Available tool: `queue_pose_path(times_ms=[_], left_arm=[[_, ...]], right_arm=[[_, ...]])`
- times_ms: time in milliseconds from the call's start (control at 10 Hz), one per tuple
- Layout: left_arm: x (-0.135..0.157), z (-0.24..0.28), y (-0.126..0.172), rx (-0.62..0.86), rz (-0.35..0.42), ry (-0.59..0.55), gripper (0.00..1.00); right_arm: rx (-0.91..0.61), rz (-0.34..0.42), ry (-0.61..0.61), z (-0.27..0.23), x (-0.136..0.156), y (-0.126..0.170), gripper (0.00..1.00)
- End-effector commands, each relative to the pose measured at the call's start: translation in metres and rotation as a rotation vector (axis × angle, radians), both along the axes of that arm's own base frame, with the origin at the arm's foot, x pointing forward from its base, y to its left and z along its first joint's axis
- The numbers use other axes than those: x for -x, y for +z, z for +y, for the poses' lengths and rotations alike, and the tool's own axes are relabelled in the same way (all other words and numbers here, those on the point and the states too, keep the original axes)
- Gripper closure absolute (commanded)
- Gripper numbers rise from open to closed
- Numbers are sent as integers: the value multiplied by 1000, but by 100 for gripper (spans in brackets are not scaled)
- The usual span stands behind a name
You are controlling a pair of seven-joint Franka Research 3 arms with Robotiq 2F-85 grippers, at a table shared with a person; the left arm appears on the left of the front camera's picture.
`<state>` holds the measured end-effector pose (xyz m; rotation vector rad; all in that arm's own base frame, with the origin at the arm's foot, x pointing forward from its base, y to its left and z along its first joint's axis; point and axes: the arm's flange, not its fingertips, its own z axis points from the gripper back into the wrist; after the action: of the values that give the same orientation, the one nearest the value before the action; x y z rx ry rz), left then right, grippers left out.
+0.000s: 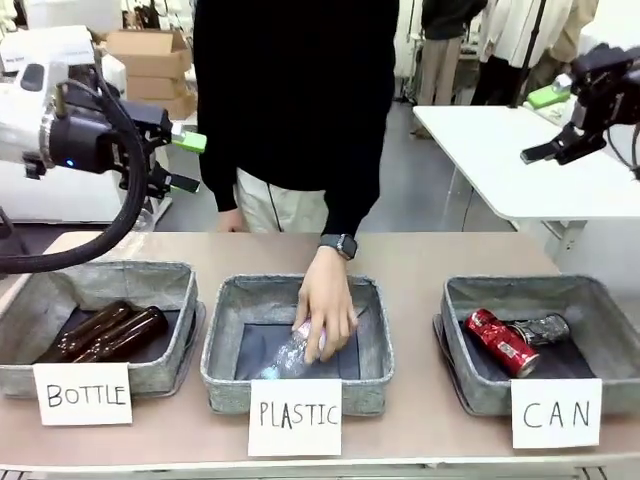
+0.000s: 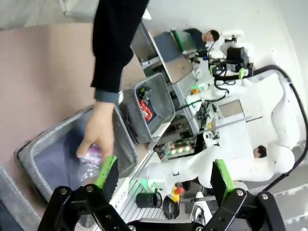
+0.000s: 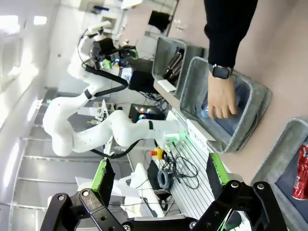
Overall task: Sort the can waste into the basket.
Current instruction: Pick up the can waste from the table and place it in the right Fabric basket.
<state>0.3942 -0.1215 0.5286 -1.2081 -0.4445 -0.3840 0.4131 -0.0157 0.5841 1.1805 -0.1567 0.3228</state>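
The red crushed can (image 1: 500, 342) and the silver and black can (image 1: 541, 328) lie side by side in the grey basket (image 1: 462, 300) carded "CAN" at the right. The red can (image 3: 301, 173) also shows at the right wrist view's edge, and inside the basket (image 2: 162, 91) in the left wrist view. My left gripper (image 1: 186, 161) hangs open high at the back left, far from the cans. My right gripper (image 1: 547, 124) is open in the air at the back right, above and behind the CAN basket. Nothing sits between either pair of fingers.
A person's hand (image 1: 325, 300) rests on a clear plastic bottle (image 1: 288, 357) in the middle "PLASTIC" basket (image 1: 225, 300). Two brown bottles (image 1: 110, 333) lie in the "BOTTLE" basket (image 1: 185, 275) at the left. A white table (image 1: 520, 160) stands behind at the right.
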Motion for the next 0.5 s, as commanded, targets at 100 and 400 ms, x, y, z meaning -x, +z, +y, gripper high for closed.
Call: queue_pose_path(times_ms=[100,400], left_arm=[[-7,4,0,1,-1,12,0],[-7,4,0,1,-1,12,0]], right_arm=[[11,-20,13,-1,3,-1,0],[11,-20,13,-1,3,-1,0]])
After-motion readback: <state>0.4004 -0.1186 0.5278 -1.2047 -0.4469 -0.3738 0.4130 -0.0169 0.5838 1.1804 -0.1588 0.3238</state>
